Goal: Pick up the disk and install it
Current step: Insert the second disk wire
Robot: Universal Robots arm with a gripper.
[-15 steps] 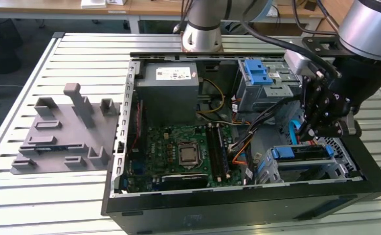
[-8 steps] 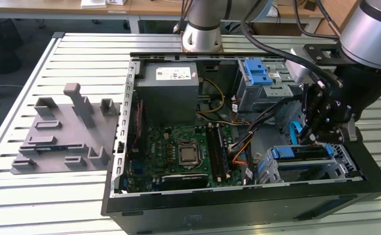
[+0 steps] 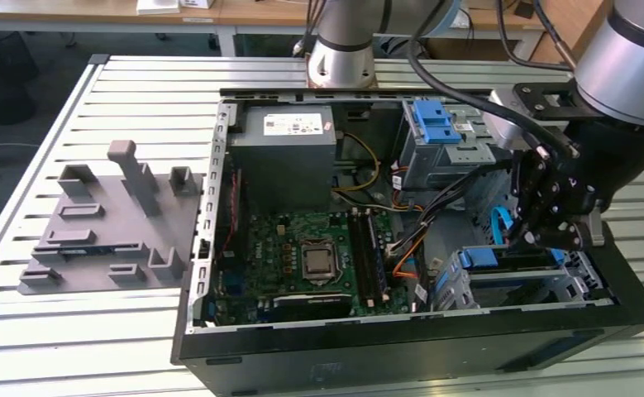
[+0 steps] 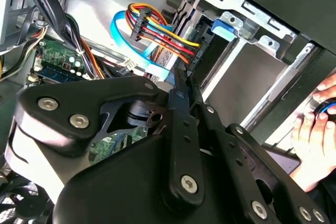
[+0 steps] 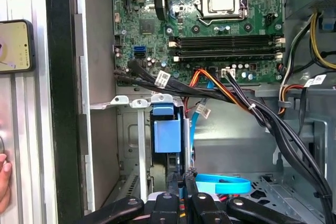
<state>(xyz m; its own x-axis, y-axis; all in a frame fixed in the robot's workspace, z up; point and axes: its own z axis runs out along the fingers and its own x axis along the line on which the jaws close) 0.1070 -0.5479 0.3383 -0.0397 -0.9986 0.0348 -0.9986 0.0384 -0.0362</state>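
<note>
Here, in the exterior view, one grey fixture plate (image 3: 107, 219) with upright blocks lies on the slatted bench (image 3: 35, 331), well to the exterior view's left of the open computer case (image 3: 410, 347). Inside the case sit one green motherboard (image 3: 311, 256) and, behind it, one grey power-supply box (image 3: 288, 145) with a white sticker whose print is too small to read. Toward the exterior view's right of the motherboard stand two metal drive bays: the rear one (image 3: 443, 149) carries a blue latch, the front one (image 3: 515, 273) holds the disk (image 3: 503, 258), seen edge-on with its blue rail uppermost. The single arm (image 3: 631, 58) bends down over that front bay, its black tool (image 3: 551, 236) narrowly closed, fingers pressed against the disk's top edge (image 5: 169, 135). In the second wrist view, a person's hand (image 4: 315, 129) rests beside the case's outer wall.
</note>
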